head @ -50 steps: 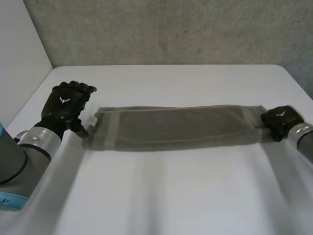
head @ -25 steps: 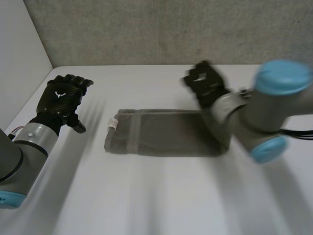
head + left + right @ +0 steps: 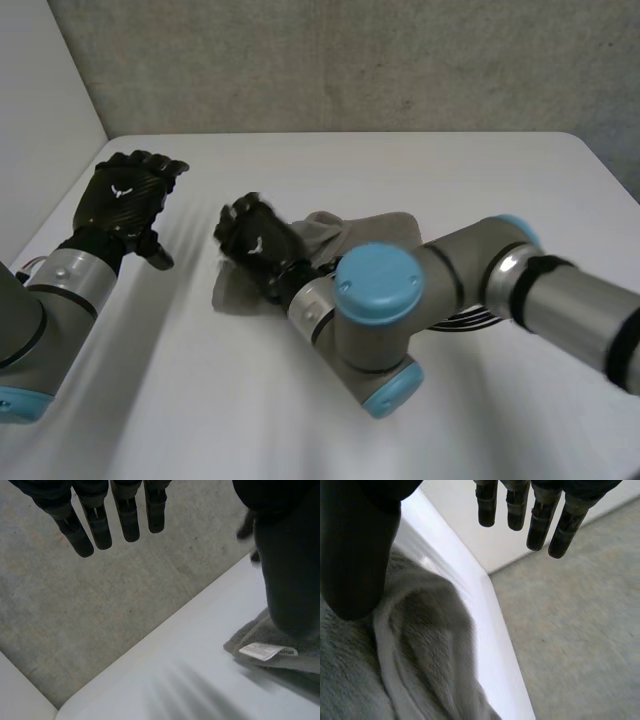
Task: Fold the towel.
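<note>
The grey towel (image 3: 372, 226) lies doubled over on the white table (image 3: 200, 400), bunched where its ends meet. My right hand (image 3: 256, 242) hovers over the towel's left end, its arm reaching across the table; in the right wrist view its fingers (image 3: 539, 520) are straight and spread, with the rumpled towel (image 3: 420, 655) under the palm by the thumb. My left hand (image 3: 128, 197) is raised at the table's left side, apart from the cloth and open. In the left wrist view its fingers (image 3: 97, 522) point straight, and the towel's corner with a white label (image 3: 266, 651) lies beside the thumb.
A grey concrete wall (image 3: 350, 60) runs behind the table's far edge. A white panel (image 3: 40, 130) stands at the left. The right arm's wrist joints hang over the table's middle.
My right arm swept from the table's right side to the left, bringing the towel's right end over onto its left end, and the hand has opened. The left hand has barely moved.
</note>
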`<state>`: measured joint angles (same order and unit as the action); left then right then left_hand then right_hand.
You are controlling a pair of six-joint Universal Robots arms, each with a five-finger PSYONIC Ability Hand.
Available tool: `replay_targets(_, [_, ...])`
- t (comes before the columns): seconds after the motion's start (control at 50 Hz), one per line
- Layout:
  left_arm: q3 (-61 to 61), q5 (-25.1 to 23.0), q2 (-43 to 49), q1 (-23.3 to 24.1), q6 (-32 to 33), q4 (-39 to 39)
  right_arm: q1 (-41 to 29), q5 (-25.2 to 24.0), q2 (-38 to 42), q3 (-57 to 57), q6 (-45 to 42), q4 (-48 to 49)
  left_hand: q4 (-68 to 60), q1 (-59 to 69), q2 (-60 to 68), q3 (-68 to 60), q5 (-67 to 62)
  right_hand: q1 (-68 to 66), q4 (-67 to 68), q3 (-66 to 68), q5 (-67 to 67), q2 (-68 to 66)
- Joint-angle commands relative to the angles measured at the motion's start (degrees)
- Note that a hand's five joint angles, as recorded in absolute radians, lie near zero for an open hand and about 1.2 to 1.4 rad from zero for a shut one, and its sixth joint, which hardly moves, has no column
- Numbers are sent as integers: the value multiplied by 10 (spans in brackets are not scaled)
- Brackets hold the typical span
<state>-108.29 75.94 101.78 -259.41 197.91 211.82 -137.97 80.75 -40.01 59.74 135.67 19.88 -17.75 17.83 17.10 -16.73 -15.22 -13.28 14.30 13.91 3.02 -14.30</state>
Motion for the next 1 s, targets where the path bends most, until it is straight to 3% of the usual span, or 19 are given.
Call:
replay_targets(0.02, [4, 0, -6, 14, -9, 0, 75, 44, -142, 126, 87, -15, 50, -51, -44, 40, 125, 33, -43, -39, -30, 43])
replay_targets(0.1, [15, -3, -5, 34, -30, 0, 132, 40, -200, 216, 141, -36, 45, -46, -39, 35, 120, 33, -43, -39, -30, 43])
replay_targets(0.22, [46, -4, 13, 66, -45, -2, 204, 35, -220, 291, 137, -50, 35, -36, -29, 25, 110, 33, -43, -39, -30, 43])
replay_targets(0.26, [85, -3, 49, 104, -55, -9, 231, 24, -220, 324, 131, -49, 30, -31, -23, 20, 105, 33, -43, -39, -30, 43])
replay_targets(0.52, [260, 1, 208, 229, -88, -72, 237, 15, -217, 352, 138, -46, 30, -31, -23, 20, 105, 33, -43, -39, -30, 43])
replay_targets(0.72, [368, 10, 314, 242, -85, -136, 227, 16, -218, 355, 140, -40, 22, -22, -15, 11, 96, -123, 113, 116, 125, -113])
replay_targets(1.0, [419, 120, 351, 219, -64, -139, 198, 19, -191, 333, 151, -12, 20, -21, -13, 10, 95, -188, 178, 182, 191, -178])
